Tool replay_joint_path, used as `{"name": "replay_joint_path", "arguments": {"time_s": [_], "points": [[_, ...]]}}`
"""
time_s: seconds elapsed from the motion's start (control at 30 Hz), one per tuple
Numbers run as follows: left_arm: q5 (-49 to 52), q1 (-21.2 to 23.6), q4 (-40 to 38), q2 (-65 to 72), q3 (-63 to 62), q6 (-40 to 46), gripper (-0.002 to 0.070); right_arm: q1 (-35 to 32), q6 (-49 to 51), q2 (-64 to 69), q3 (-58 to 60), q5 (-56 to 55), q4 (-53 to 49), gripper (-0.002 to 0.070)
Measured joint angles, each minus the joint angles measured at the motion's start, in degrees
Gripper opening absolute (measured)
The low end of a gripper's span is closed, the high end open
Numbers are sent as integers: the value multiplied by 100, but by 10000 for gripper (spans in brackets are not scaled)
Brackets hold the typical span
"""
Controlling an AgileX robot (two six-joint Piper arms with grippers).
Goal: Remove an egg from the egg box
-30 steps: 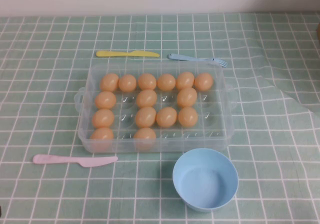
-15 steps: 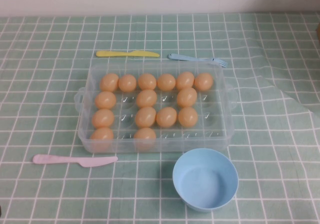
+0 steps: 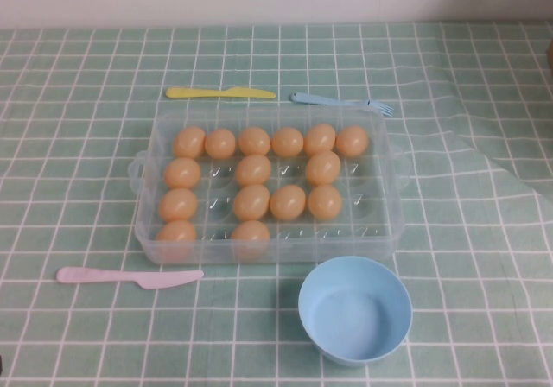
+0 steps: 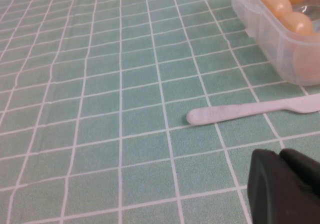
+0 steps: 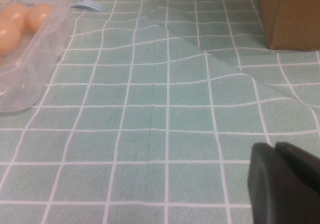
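Egg box sits mid-table on the green checked cloth, eggs in its cells; nearest the bowl are empty cells in the front row. Blue bowl just in front, pink knife front-left, yellow knife & blue fork behind. Left gripper well above the cloth by the pink knife, right gripper over bare cloth right of the box, both well apart from the eggs; both are shut.

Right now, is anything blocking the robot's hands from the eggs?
Nothing visible does. The egg box has no lid, so every egg lies open from above. The left gripper sits well above the cloth near the pink knife, beside the box. The right gripper is over bare cloth on the other side.
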Motion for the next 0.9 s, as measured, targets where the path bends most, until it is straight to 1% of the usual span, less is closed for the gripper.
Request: {"name": "replay_joint_path", "arguments": {"time_s": [0.33, 0.43, 0.53, 0.63, 0.73, 0.8, 0.9], "points": [[-8, 0, 0, 0, 0, 0, -3, 0, 0, 0, 0, 0, 0, -17], [-108, 0, -138, 0, 0, -95, -3, 0, 0, 0, 0, 0, 0, -17], [-439, 0, -751, 0, 0, -425, -3, 0, 0, 0, 0, 0, 0, -17], [-822, 0, -1727, 0, 0, -796, -3, 0, 0, 0, 0, 0, 0, -17], [-1117, 0, -2571, 0, 0, -982, -3, 0, 0, 0, 0, 0, 0, -17], [-1219, 0, -2897, 0, 0, -1008, -3, 0, 0, 0, 0, 0, 0, -17], [-1341, 0, -3037, 0, 0, -1011, -3, 0, 0, 0, 0, 0, 0, -17]]}}
